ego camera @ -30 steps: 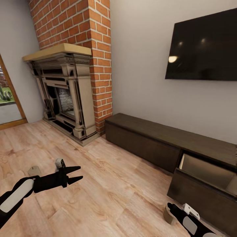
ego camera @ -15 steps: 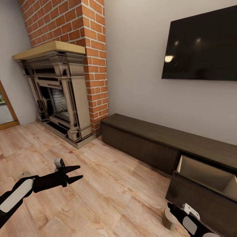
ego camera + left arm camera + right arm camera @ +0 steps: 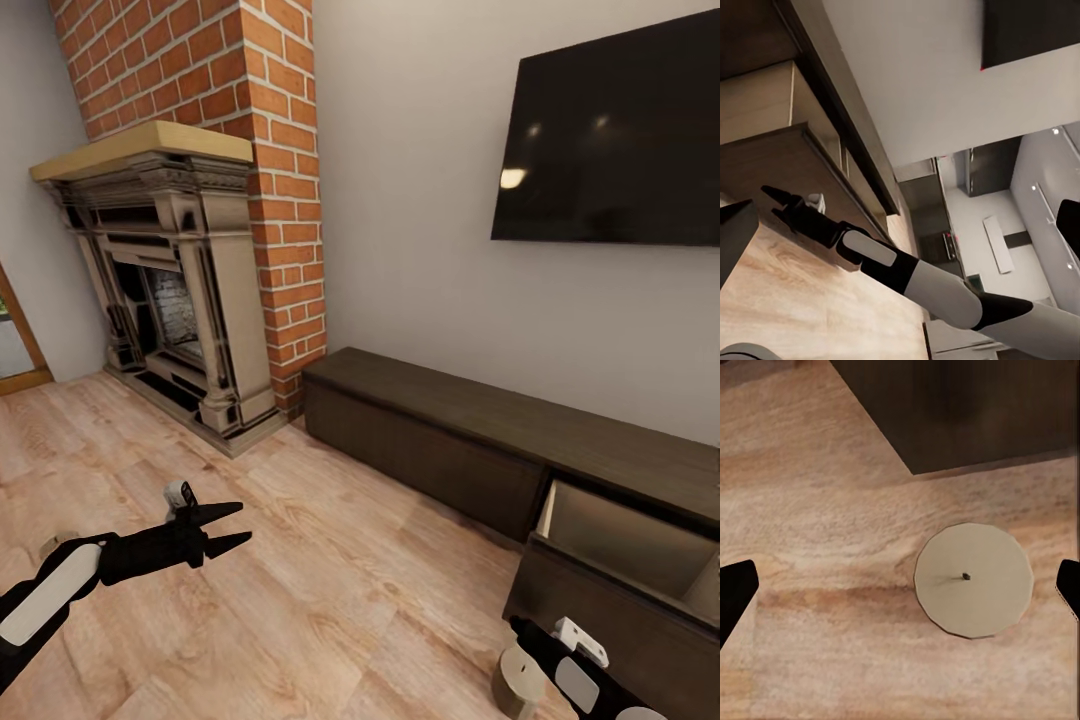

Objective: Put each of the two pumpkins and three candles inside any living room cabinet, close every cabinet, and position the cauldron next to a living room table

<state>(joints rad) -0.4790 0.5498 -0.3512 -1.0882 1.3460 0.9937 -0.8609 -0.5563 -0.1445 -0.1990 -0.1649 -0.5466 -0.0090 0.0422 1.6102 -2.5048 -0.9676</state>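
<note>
One beige candle [image 3: 519,683] stands on the wood floor by the cabinet's open drawer [image 3: 622,533], whose pale inside holds nothing that I can see. In the right wrist view this candle [image 3: 973,580] lies straight below my open right gripper [image 3: 900,589], with the fingers spread wide on either side of it. The right gripper [image 3: 780,199] hovers in front of the drawer front. My left gripper [image 3: 243,527] is open and holds nothing, low over the floor. A second candle [image 3: 49,544] peeks out behind the left forearm. Pumpkins, cauldron and table are out of view.
The long dark cabinet [image 3: 430,415] runs along the white wall under a black TV [image 3: 610,140]. A stone fireplace [image 3: 170,280] with a brick chimney [image 3: 260,110] fills the corner at left. Bare wood floor [image 3: 350,570] lies between my arms.
The camera has swung a little to the right, so the room has slid left in the picture. The candle by the drawer now sits lower in view. Both grippers stay open.
</note>
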